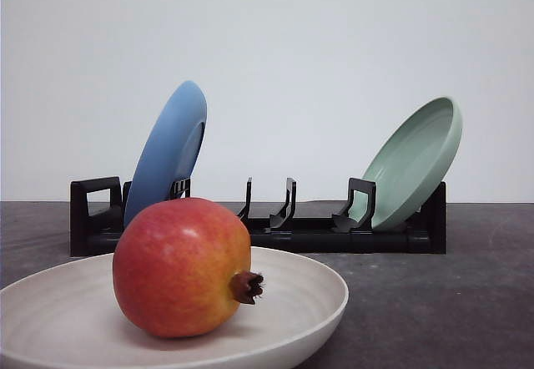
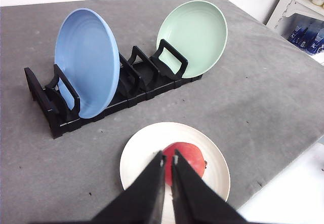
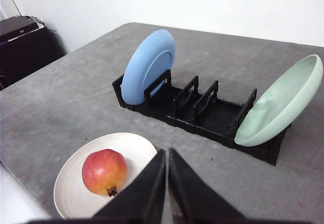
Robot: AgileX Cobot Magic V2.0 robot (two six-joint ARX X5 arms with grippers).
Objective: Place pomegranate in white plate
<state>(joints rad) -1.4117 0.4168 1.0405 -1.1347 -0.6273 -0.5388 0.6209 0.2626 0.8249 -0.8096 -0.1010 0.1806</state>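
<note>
- Front view, left to right: white plate [image 1: 321, 290] sits low at left-centre w/ the pomegranate [image 1: 181, 266] resting inside it, crown nub pointing right.
- Behind them, black dish rack [image 1: 300, 237] runs across the grey table [image 1: 450, 302]. Blue plate [image 1: 167, 150] stands in its left end, leaning right; middle slots hold nothing; pale green plate [image 1: 415, 162] leans at the right end, hollow side facing left.
- Left wrist view: left gripper [image 2: 168, 159] hangs above the white plate [image 2: 144, 148], fingers pressed nearly together w/ just a thin slit between, nothing held. Pomegranate [image 2: 190, 159] lies in the plate just past the tips, partly covered by them. Rack [image 2: 126, 89] beyond, w/ blue plate [image 2: 87, 62] and green plate [image 2: 195, 36].
- Right wrist view: right gripper [image 3: 166, 155] likewise clenched to a narrow gap, holding nothing, off to the side of the white plate [image 3: 76, 188]. Pomegranate [image 3: 104, 171] sits in that plate, apart from the fingers. Rack [image 3: 202, 112], blue plate [image 3: 147, 67], green plate [image 3: 281, 107] farther back.
</note>
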